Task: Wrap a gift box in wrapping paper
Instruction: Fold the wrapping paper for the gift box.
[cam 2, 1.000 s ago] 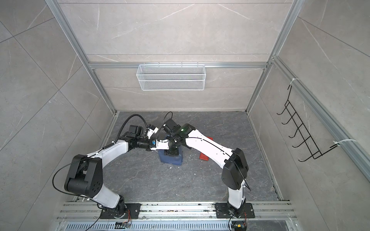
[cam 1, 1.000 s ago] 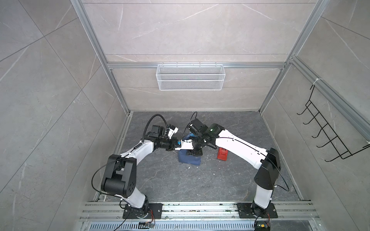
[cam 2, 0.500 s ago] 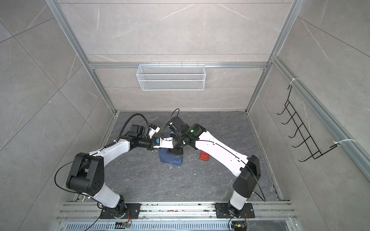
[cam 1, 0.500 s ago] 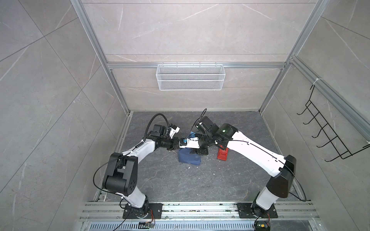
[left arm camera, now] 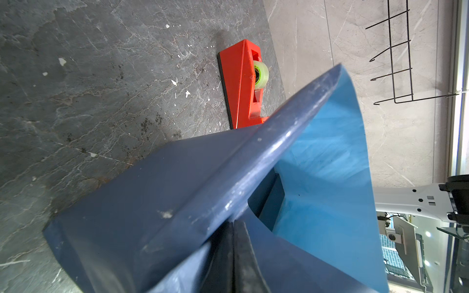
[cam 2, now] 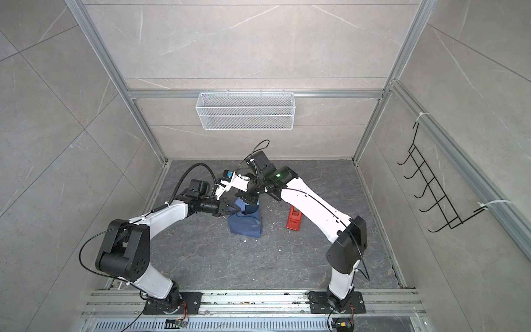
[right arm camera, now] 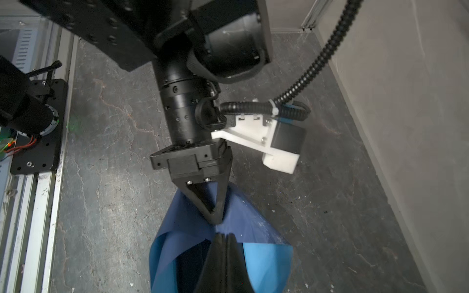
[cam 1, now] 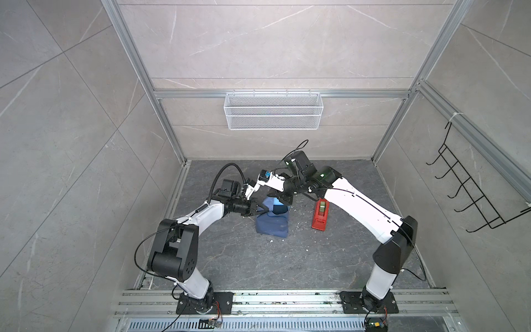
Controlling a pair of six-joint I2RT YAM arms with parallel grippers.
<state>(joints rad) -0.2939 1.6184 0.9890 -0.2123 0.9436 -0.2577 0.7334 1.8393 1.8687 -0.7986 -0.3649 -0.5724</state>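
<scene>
Left gripper (right arm camera: 215, 218) clamped on paper (cam 1: 271, 227) flap; right gripper (right arm camera: 222, 238) closed beside it, hold unclear. Risk: opposed pulls tear paper or drag it off box (cam 1: 278, 209).

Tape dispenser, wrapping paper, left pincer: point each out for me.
red tape dispenser (cam 1: 319, 220): in a top view, on its red body below the tape roll.
wrapping paper (cam 1: 271, 227): in a top view, on its dark outer face.
left pincer (right arm camera: 215, 221): right wrist view, at its closed tips on the paper.
</scene>
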